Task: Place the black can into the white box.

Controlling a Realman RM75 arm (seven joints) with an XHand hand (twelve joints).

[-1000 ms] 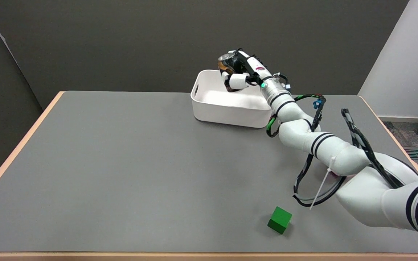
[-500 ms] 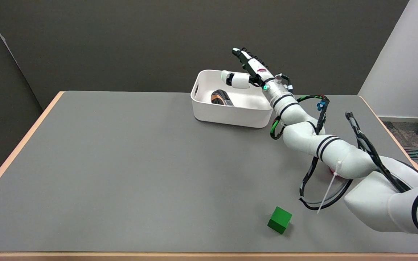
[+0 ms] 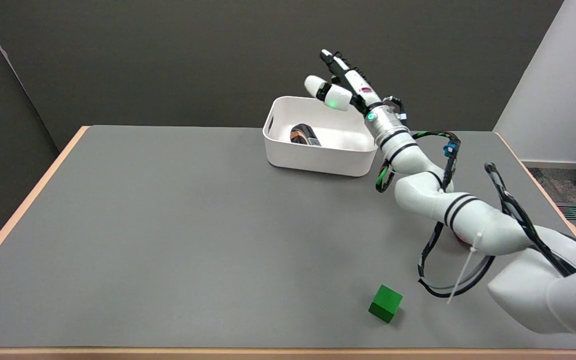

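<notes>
The black can (image 3: 304, 135) lies on its side inside the white box (image 3: 318, 157), toward the box's left half, showing an orange band. The box stands at the far middle of the grey table. My right hand (image 3: 340, 85) hovers above the box's right rear corner, fingers spread and pointing up and away, holding nothing. The can's lower part is hidden behind the box's front wall.
A green cube (image 3: 385, 303) sits near the table's front edge, right of centre. My right arm (image 3: 448, 210) with its black cables stretches over the table's right side. The table's edge (image 3: 23, 207) runs along the left, and a dark wall stands behind the box.
A second ago my right hand held the can above the box. It let the can go, the can dropped into the box, and the hand has since risen with its fingers spread.
</notes>
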